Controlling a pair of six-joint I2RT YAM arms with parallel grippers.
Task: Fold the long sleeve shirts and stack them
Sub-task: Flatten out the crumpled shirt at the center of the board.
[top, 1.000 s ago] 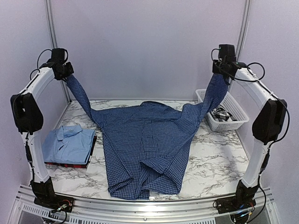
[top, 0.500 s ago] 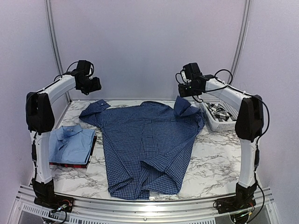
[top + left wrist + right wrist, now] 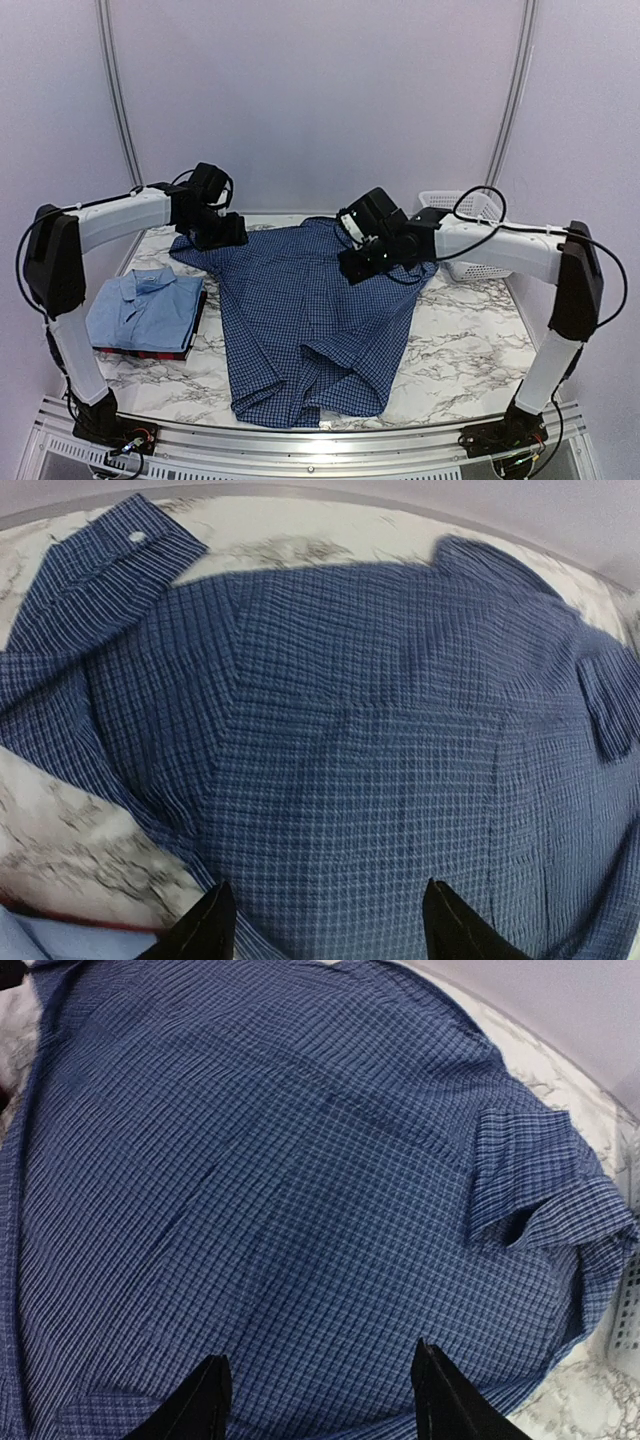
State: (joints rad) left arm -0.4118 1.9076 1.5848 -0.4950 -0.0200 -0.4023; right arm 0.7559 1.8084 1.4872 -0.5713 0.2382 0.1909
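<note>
- Top external view: a navy checked shirt [image 3: 310, 320] lies spread flat across the middle of the marble table [image 3: 470, 340]. Its collar end is toward the far wall, and its rumpled hem is toward the arm bases.
- The left gripper [image 3: 228, 238] hangs low over the shirt's far-left shoulder and sleeve.
- The right gripper [image 3: 360, 265] hangs over the far-right part of the shirt's body.
- Left wrist view: the two black fingers stand well apart with nothing between them, and only shirt cloth lies below. A buttoned cuff [image 3: 120, 555] rests on the marble at the upper left.
- Right wrist view: these fingers are also spread wide and hold nothing. Beneath them is the shirt's back, with the other sleeve folded in on its right side.
- A folded light blue shirt [image 3: 145, 310] sits at the table's left edge, just beside the navy one.
- It lies on top of a dark red shirt [image 3: 150, 352], of which only the edge shows.
- A white basket [image 3: 455, 195] stands at the far right, partly hidden behind the right arm. Its contents cannot be made out.
</note>
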